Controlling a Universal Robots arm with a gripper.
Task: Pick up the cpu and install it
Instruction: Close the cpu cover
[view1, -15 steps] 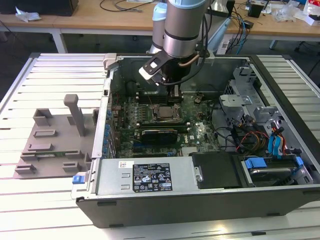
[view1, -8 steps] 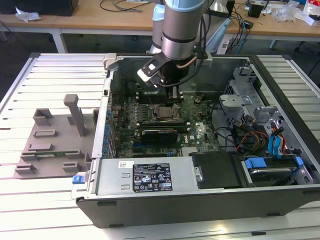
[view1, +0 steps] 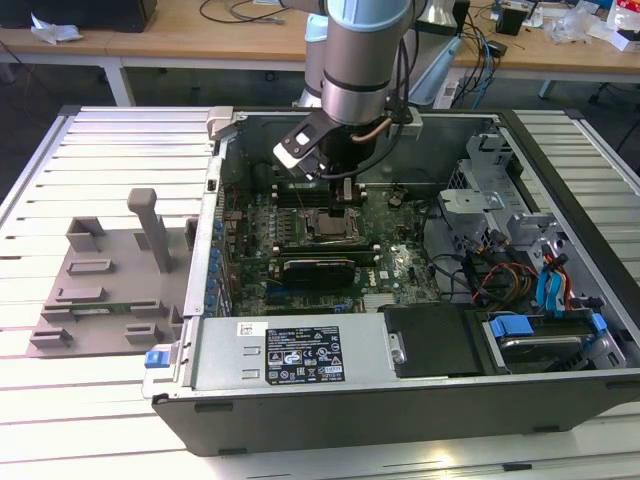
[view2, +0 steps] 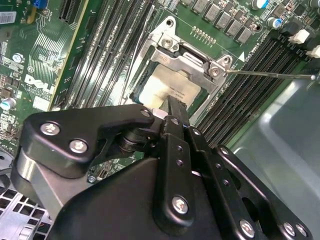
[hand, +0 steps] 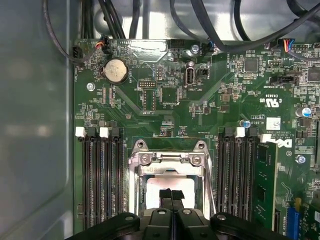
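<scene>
The cpu (view2: 162, 90) is a pale silver square lying flat inside the metal socket frame (view2: 192, 60) on the green motherboard (view1: 400, 265). In the first wrist view the cpu (hand: 150, 189) shows as a bright patch below the frame's hinge bar (hand: 170, 159). My gripper (view1: 345, 200) hangs straight down over the socket inside the open computer case. Its two black fingers (hand: 171, 196) are pressed together, shut, with nothing seen between them. The tips (view2: 176, 107) sit at the cpu's top face near one edge; I cannot tell whether they touch it.
Black memory slots (hand: 102, 175) flank the socket on both sides. A long black expansion card (view1: 318, 267) lies just in front of it. A thin metal lever (view2: 270, 75) sticks out sideways. Drive bays and cables (view1: 520, 270) fill the exterior view's right. A grey fixture (view1: 110, 280) stands outside the case.
</scene>
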